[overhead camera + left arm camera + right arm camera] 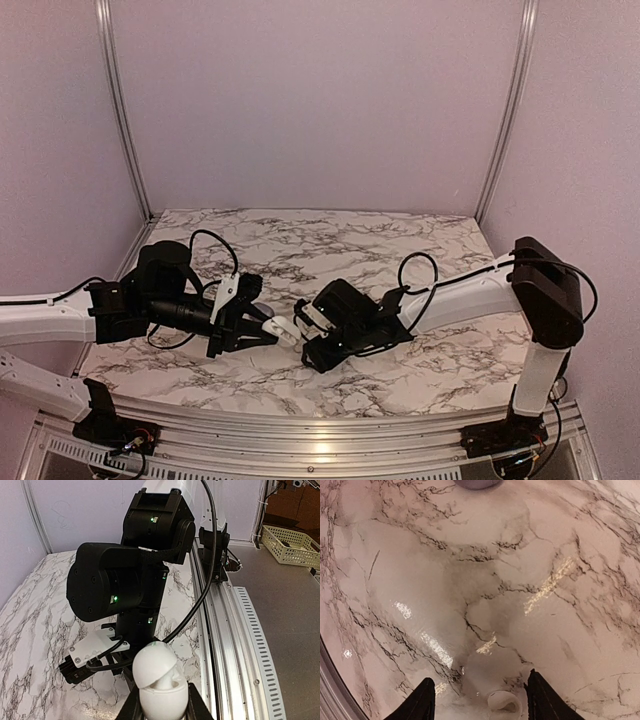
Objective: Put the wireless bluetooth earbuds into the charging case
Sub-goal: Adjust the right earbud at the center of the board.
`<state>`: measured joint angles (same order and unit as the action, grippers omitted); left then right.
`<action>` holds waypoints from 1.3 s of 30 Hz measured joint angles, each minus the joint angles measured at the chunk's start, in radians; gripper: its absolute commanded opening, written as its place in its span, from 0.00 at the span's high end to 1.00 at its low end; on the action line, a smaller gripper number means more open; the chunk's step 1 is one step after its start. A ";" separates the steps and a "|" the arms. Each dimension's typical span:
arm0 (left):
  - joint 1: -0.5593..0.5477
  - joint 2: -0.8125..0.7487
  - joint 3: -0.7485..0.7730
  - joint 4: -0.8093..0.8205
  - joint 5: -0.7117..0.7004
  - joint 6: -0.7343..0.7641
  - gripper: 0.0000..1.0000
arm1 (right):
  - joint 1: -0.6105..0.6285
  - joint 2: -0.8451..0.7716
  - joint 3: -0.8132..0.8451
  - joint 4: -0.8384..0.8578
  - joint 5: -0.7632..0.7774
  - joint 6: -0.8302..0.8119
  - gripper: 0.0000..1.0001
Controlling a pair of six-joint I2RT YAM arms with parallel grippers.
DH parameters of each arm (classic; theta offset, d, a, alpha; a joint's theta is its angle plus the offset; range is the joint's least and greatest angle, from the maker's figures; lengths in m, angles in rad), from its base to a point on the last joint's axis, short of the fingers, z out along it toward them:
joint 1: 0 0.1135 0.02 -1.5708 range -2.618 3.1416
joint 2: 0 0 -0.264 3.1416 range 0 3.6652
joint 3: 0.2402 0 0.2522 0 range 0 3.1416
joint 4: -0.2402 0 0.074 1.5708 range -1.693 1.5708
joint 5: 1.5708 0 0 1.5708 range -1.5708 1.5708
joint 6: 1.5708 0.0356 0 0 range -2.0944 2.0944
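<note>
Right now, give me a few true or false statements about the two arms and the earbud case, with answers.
1. The left fingers grip the white charging case. True.
2. The right fingers are clamped shut. False: they are spread open over the table.
3. The charging case lies on the table by the back wall. False: it sits between the left fingers.
4. The table has a marble pattern. True.

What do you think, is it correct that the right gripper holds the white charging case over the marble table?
Not quite: it is the left gripper that holds the white charging case over the marble table, as the left wrist view shows. The right gripper is open.
</note>
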<state>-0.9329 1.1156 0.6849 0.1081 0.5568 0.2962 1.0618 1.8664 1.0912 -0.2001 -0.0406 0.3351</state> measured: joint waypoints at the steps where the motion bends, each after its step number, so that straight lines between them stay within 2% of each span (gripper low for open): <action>1: 0.000 0.000 0.000 0.000 0.000 0.000 1.00 | 0.000 0.000 -0.003 0.000 -0.003 0.000 0.44; 12: 0.000 0.000 0.000 0.000 0.000 0.001 1.00 | 0.000 -0.088 -0.123 0.009 -0.048 0.021 0.46; 22: 0.000 0.000 0.000 0.000 0.000 0.001 1.00 | 0.000 -0.206 -0.231 0.098 -0.182 0.054 0.46; 34: 0.005 -0.006 -0.006 0.001 -0.042 -0.009 1.00 | 0.000 -0.177 -0.219 0.103 -0.019 0.118 0.46; 39: 0.029 -0.025 -0.021 0.011 -0.072 -0.032 1.00 | 0.000 -0.153 -0.219 0.110 -0.008 0.137 0.46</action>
<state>-0.9039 1.0908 0.6640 0.1192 0.4843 0.2638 1.0618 1.7130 0.8719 -0.0898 -0.0490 0.4721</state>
